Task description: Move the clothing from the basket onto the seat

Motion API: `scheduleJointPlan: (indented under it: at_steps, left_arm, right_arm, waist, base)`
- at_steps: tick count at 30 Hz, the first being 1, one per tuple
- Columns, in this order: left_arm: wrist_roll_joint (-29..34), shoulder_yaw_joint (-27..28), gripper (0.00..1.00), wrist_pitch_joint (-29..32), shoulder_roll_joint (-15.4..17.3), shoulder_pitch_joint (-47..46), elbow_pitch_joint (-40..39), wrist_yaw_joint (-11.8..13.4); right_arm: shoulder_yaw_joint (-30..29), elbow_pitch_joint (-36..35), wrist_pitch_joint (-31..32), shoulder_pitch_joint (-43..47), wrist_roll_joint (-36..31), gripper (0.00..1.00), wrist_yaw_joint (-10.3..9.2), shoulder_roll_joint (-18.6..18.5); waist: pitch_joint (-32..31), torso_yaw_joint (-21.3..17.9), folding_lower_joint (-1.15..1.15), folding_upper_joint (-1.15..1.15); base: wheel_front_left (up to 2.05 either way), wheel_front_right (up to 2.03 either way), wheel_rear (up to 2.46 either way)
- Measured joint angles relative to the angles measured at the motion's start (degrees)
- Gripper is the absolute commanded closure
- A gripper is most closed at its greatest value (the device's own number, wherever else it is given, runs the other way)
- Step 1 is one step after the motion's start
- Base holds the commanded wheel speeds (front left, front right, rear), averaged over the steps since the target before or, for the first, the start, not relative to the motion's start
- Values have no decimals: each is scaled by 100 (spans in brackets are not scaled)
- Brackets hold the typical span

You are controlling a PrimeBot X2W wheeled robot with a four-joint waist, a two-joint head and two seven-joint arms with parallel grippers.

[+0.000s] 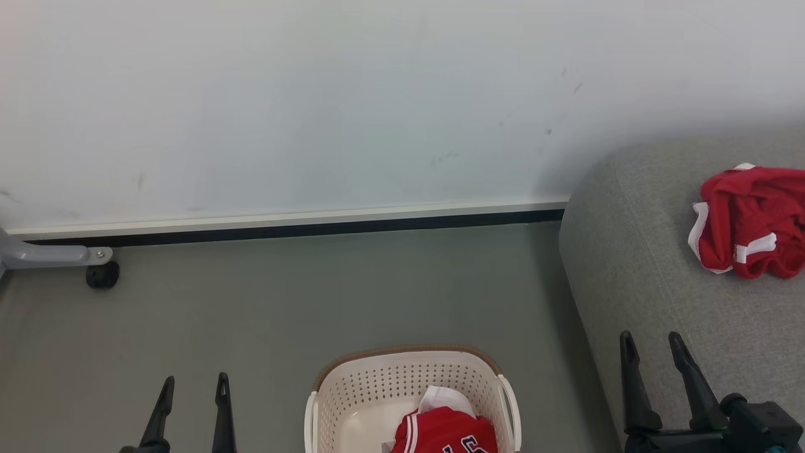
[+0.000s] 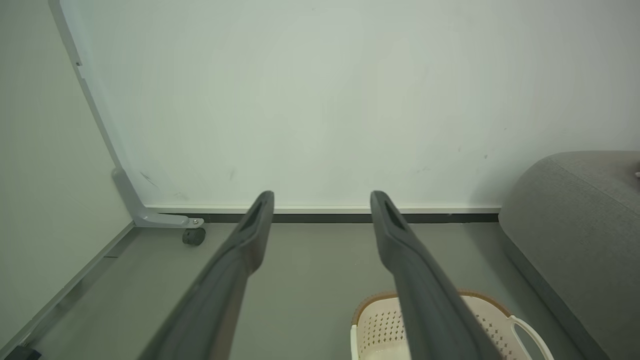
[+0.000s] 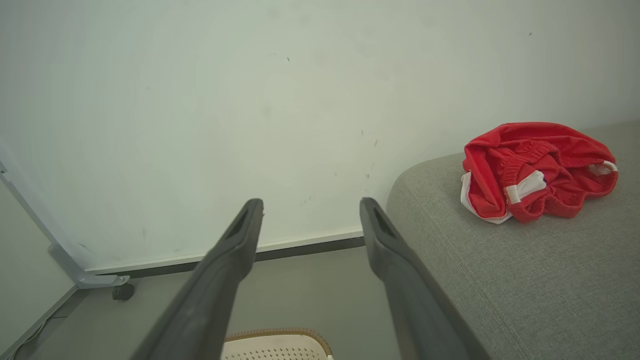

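Lying in the basket (image 1: 390, 377), the red jersey (image 1: 443, 431) is cropped.

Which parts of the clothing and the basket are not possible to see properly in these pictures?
Head view: the lettered jersey in the basket is cut off by the bottom edge; its lettering is unreadable.
Head view: the red shorts on the sofa run past the right edge.
Left wrist view: the left gripper and the bottom edge hide the basket's inside.
Right wrist view: the bottom edge cuts off the basket; its contents are hidden.
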Motion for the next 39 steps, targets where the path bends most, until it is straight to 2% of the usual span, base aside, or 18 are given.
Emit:
scheduleJointPlan:
  at_steps: [7, 15, 21, 28, 39]
  left_arm:
    - [204, -202, 0, 162, 1, -215, -104, -1]
    - [365, -542, 0, 453, -26, -975, -16, -104]
    - [591, -926, 0, 770, -143, -1599, 365, -268]
    - [731, -1250, 0, 1063, -227, -2176, 898, -424]
    - [1046, -1653, 0, 1433, -324, -2848, 1756, -673]
  right_arm:
    - [-132, -201, 76, -62, 0, 0, -1, -29]
    - [-240, -370, 133, -801, -43, 0, -1, -118]
    - [-254, -487, 193, -1439, -112, 0, 10, -212]
    - [-253, -599, 244, -2143, -188, 0, 111, -272]
    - [-265, -739, 249, -3244, -191, 0, 168, -244]
  waist:
    - [323, -35, 0, 0]
    - [896, -109, 1, 0]
    - [1454, -227, 1, 1]
    - [2031, -397, 1, 1]
    - [2952, -743, 1, 1]
  base:
    - [0, 0, 0]
    - [0, 0, 0]
    - [0, 0, 0]
    - [0, 0, 0]
    - [0, 0, 0]
